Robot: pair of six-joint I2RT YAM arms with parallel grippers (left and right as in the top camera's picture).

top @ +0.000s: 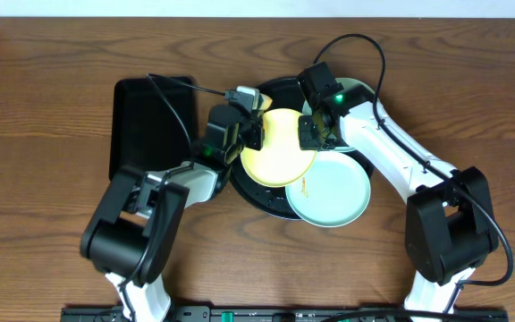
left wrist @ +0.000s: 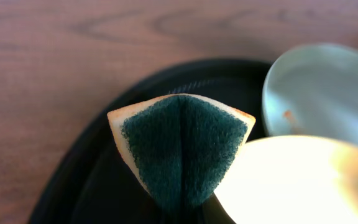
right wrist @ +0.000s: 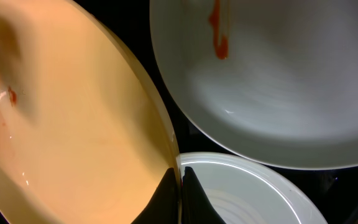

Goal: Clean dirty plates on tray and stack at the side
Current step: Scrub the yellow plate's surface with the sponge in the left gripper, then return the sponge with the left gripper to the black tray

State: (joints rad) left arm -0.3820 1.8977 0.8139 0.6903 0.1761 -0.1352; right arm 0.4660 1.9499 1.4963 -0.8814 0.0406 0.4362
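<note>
The pale yellow plate (top: 280,148) is held tilted over the round black tray (top: 262,199). My right gripper (top: 316,134) is shut on its right rim; the right wrist view shows the fingers (right wrist: 180,193) pinching the yellow plate's edge (right wrist: 73,124), which has small orange spots. My left gripper (top: 247,98) is shut on a folded green-and-yellow sponge (left wrist: 182,149) at the plate's back left edge. One mint-blue plate (top: 329,188) lies at the tray's front right edge. The other (top: 358,89), with an orange smear (right wrist: 219,37), lies at the back right, partly under my right arm.
A smaller rectangular black tray (top: 150,125) lies left of the round tray, beside my left arm. The wooden table (top: 43,134) surrounds everything. A black cable loops above my right arm (top: 365,45).
</note>
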